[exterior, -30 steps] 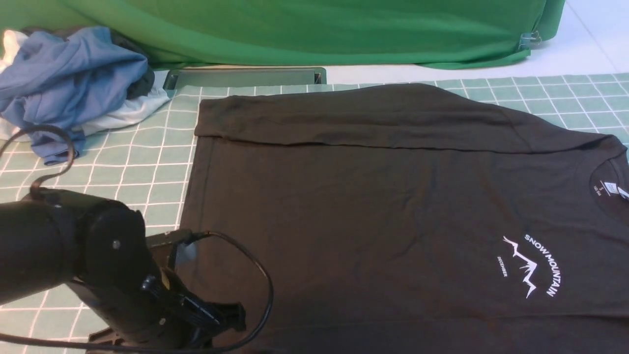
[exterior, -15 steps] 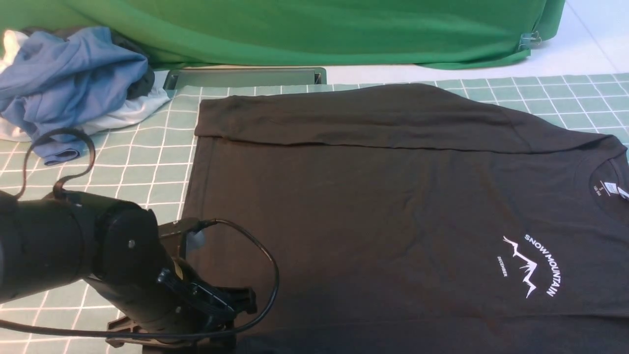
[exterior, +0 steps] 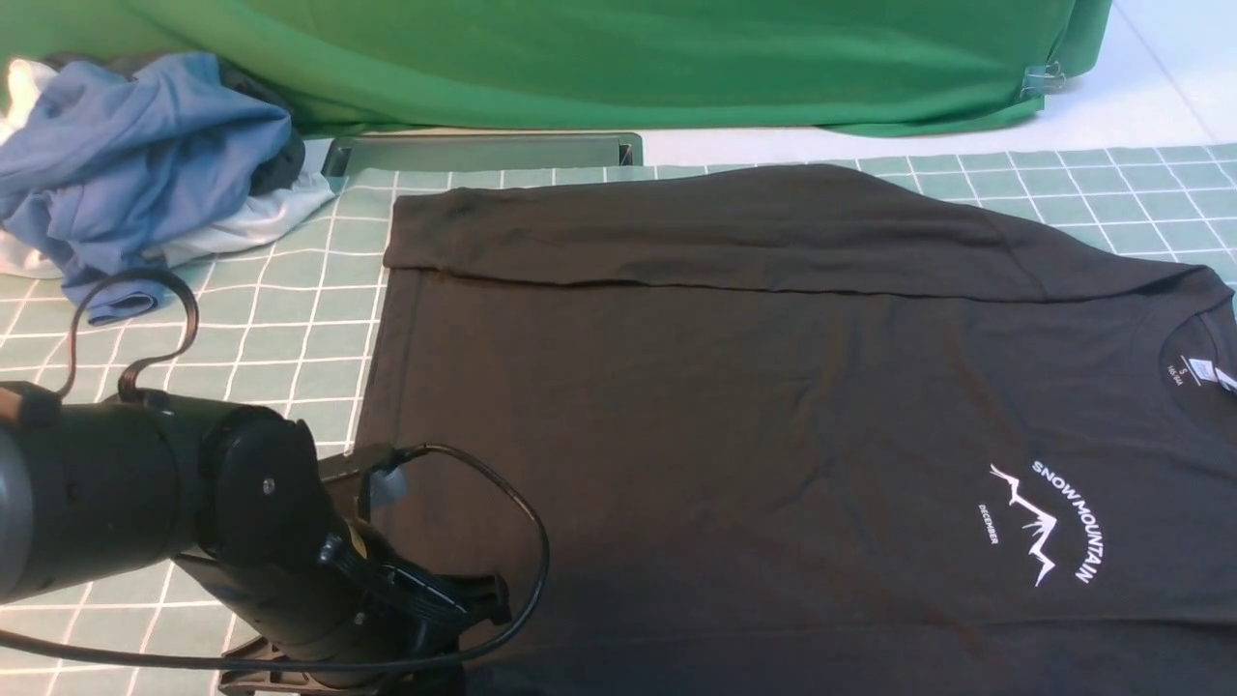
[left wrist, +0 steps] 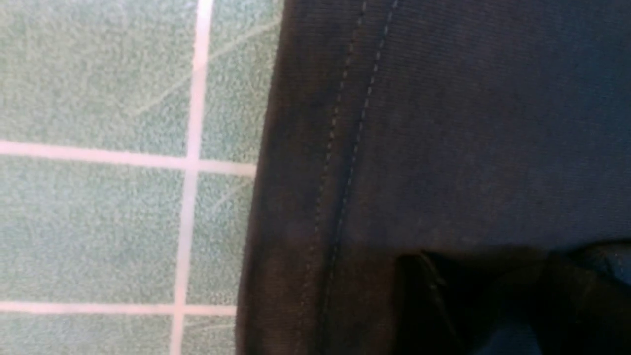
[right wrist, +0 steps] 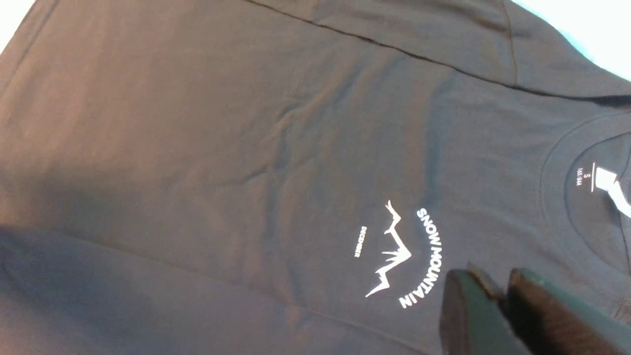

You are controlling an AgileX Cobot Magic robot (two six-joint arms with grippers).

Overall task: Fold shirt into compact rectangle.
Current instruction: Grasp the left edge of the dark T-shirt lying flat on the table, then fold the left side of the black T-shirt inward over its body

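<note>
The left gripper [exterior: 454,619] sits low at the black T-shirt [exterior: 773,406]'s hem corner; its wrist view shows hem stitching, but its grip cannot be told. Only the right wrist view shows the right gripper [right wrist: 498,296], nearly closed, empty, above the chest print [right wrist: 399,256].

Black shirt [right wrist: 207,148] flat – white mountain print [right wrist: 394,256] just beside nearly closed right gripper [right wrist: 505,291]; neck label [right wrist: 604,180]

Matt black knit shirt [exterior: 754,406], finely textured green gridded mat [exterior: 280,329], smooth green cloth backdrop [exterior: 580,58]
</note>
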